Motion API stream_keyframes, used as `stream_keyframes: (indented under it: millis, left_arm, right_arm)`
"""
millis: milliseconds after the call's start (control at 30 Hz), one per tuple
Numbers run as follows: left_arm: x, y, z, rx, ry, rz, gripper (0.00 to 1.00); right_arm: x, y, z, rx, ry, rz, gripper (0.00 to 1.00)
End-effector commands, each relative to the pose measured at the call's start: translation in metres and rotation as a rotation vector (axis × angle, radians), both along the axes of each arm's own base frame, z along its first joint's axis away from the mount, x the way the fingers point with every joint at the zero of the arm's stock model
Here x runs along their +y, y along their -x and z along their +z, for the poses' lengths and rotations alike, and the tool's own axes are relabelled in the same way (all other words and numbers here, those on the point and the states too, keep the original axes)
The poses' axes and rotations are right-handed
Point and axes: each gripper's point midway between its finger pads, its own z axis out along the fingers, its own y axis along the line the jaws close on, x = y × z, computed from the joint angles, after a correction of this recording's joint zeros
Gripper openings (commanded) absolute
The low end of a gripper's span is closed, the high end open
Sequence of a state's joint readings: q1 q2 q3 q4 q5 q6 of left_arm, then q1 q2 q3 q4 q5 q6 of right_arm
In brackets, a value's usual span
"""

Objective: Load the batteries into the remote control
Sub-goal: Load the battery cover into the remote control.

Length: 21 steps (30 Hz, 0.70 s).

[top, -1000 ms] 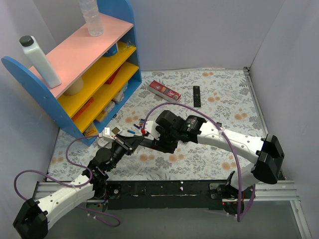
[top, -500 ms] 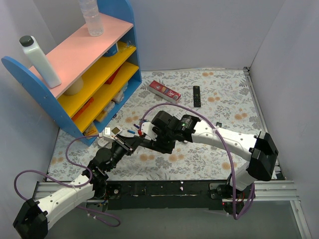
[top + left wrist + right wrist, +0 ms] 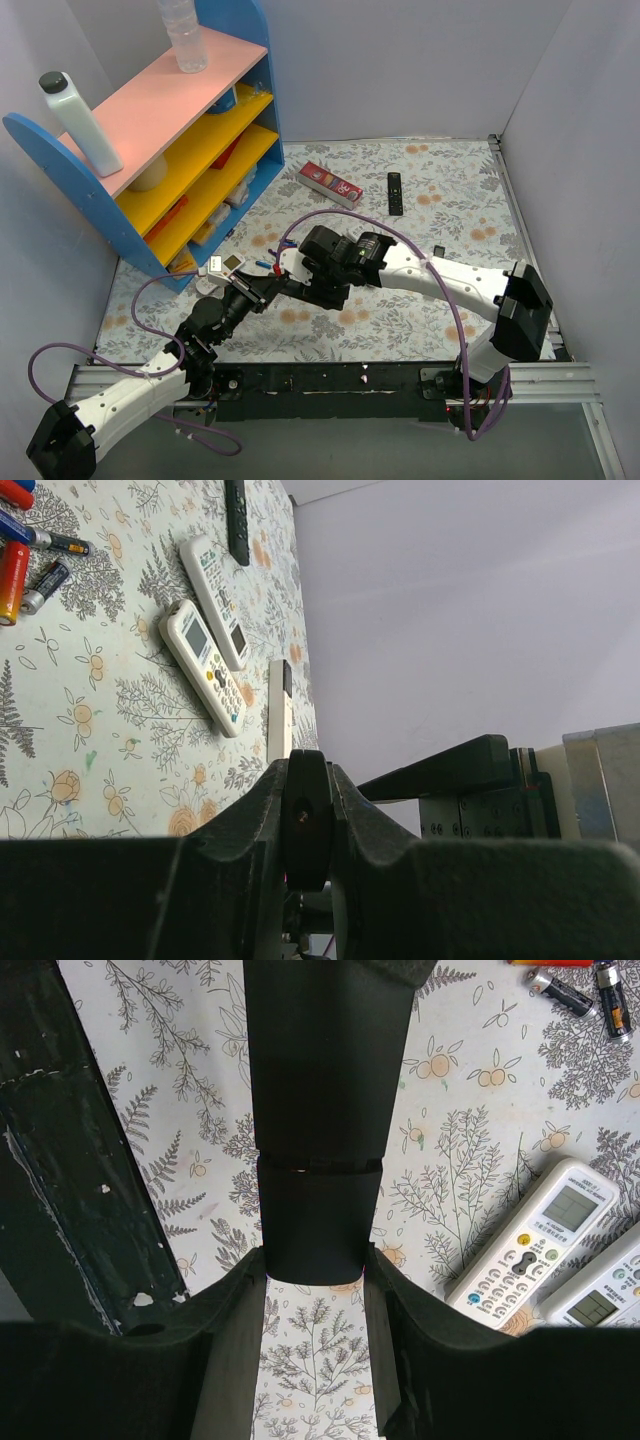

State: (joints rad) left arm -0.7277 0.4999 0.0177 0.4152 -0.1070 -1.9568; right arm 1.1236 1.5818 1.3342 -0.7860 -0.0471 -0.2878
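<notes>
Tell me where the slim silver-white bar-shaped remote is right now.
In the left wrist view the slim silver-white remote lies on the floral tablecloth, just right of the nearer of two wider white button-pad remotes.

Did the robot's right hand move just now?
Yes. In the top view the right gripper has slid left, farther from the black remote and nearer the blue shelf.

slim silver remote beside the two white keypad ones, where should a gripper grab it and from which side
I'd pinch the slim silver remote across its narrow width near mid-length, coming straight down from above. It lies flat on the table, its long edges run straight and parallel, and the nearest white remote lies apart, leaving room on both sides. Stay off the dark end.
</notes>
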Motion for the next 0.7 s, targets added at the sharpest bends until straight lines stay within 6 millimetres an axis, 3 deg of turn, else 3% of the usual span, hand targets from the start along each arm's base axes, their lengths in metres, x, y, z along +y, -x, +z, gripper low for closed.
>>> stream_keyframes:
  millis: [0,400,667]
  left_arm:
    - [-0.002,0.014,-0.016,0.036,0.08,-0.052,0.0]
    - [-0.007,0.019,-0.007,0.046,0.138,-0.094,0.0]
    - [-0.013,0.025,-0.006,0.043,0.144,-0.142,0.0]
  right_arm:
    - [0.016,-0.006,0.007,-0.028,-0.039,0.004,0.35]
    - [0.037,-0.011,0.009,-0.057,-0.109,0.008,0.35]
    - [0.056,-0.016,0.026,-0.084,-0.211,0.011,0.35]
